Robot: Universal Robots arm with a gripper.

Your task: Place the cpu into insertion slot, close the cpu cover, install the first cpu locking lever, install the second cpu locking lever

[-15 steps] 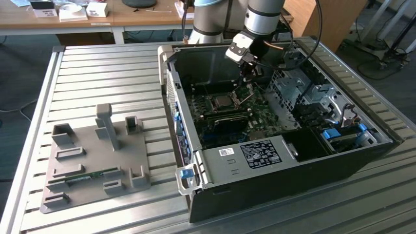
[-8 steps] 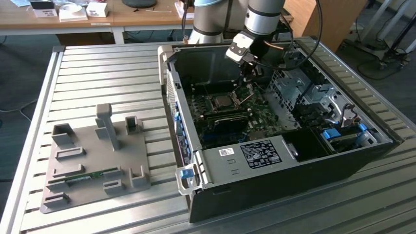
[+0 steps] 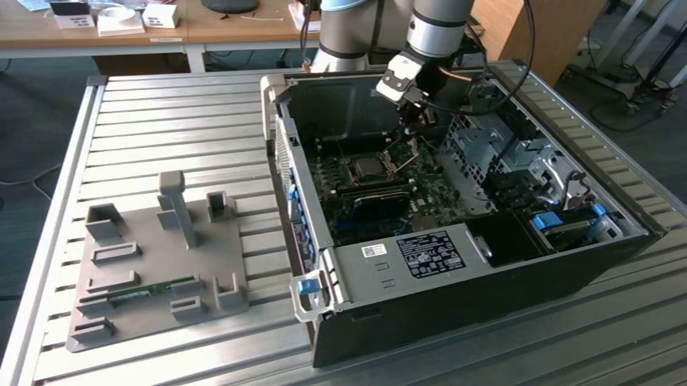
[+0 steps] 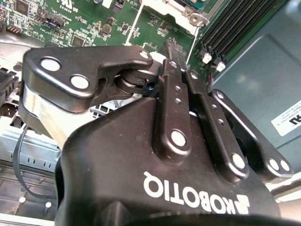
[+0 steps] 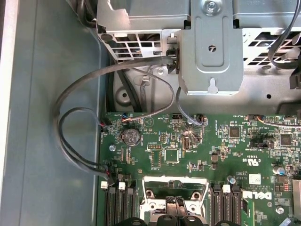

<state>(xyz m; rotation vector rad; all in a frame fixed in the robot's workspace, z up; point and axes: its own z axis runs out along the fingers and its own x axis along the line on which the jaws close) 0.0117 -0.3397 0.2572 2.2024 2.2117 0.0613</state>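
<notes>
My gripper reaches down into the open computer case, over the green motherboard. Its two black fingers stand pressed together, shut, with nothing visible between them. In the first wrist view the gripper hovers beside the insertion slot, which is ringed by the silver metal of the cpu cover. The second wrist view shows the gripper from behind, pointing at a corner of the same silver frame. The cpu is hidden under the fingers. I cannot make out the locking levers.
Black memory slots flank the socket. Grey cables loop over the case floor beside the board. A metal drive bracket rises beyond it. On the slatted table a grey fixture holds a green memory stick.
</notes>
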